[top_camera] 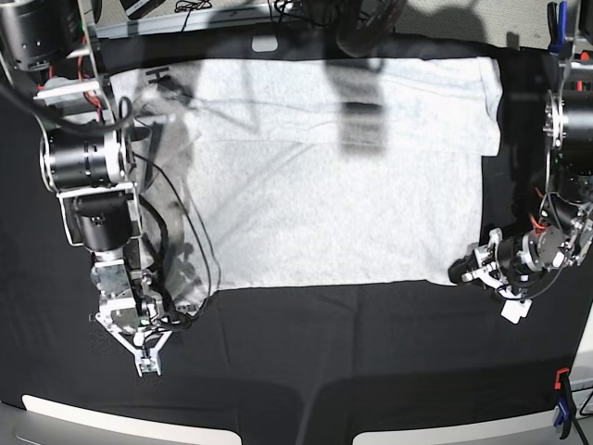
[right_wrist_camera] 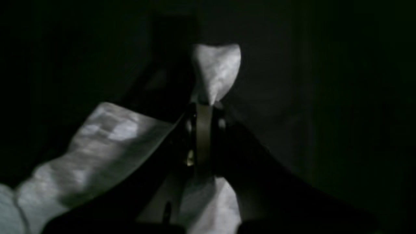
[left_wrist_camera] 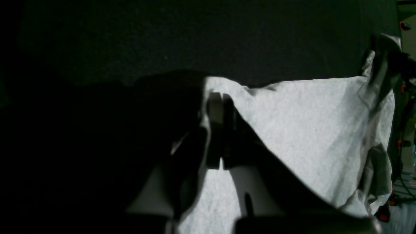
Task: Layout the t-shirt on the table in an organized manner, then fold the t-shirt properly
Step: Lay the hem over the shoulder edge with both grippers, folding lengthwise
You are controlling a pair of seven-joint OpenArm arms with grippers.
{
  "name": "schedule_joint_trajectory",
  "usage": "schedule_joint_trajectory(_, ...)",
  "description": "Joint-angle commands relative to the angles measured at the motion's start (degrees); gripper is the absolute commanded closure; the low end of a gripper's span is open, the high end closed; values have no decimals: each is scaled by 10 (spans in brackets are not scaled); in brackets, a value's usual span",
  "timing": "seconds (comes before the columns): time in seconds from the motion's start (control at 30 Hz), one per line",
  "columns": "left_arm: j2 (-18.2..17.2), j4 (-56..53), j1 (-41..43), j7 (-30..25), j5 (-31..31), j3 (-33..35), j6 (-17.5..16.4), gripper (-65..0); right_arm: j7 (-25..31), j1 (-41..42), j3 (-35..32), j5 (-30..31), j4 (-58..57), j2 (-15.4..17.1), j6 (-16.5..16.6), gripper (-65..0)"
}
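The t-shirt (top_camera: 324, 176) is spread flat on the black desk (top_camera: 352, 343), reaching from near the far edge toward the middle, with its long hem running across the desk's centre. Dark lettering is seen only at the shirt's far corner on the base view's left. Shadows are cast across the fabric near the far edge.

The right end effector (top_camera: 148, 357) is held low over the desk near the front edge, on the base view's left, just off the shirt's near corner. In the right wrist view its fingers are pressed together, and a small pinch of white cloth (right_wrist_camera: 216, 70) is seen at their tip; whether that cloth is truly gripped or merely lies behind the tip cannot be told, since the view is very dark.

The left end effector (top_camera: 474, 271) is placed at the shirt's other near corner, toward the desk's opposite side edge. In the left wrist view its fingers (left_wrist_camera: 214, 107) are closed together at the fabric's edge, with cloth (left_wrist_camera: 308, 130) lying beside and under them.

A blue clamp (top_camera: 556, 23) is fixed at the desk's far corner and an orange and blue clamp (top_camera: 561, 399) at the near corner on the same side. Cables (top_camera: 199, 250) from the right arm lie over the shirt's side edge.
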Motion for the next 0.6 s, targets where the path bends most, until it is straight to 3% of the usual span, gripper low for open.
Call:
schedule_joint_trajectory(0.0,-7,8,-19,-15,-11,-1,-7,0,14,23,2,-14,10,5,-5,0)
schedule_joint_trajectory(0.2,-7,8,-23,-58,-8,-1,-7,0,19,24,2,-37,11,5,-2,0)
schedule_joint_trajectory(0.37,-6,8,-36,-59,26,-1,-7,0,16,24,2,-37,33,5,36,0)
schedule_joint_trajectory(0.57,-7,9,-67,-58,30,-1,-7,0,-31,24,2,-32,97,5,72,0)
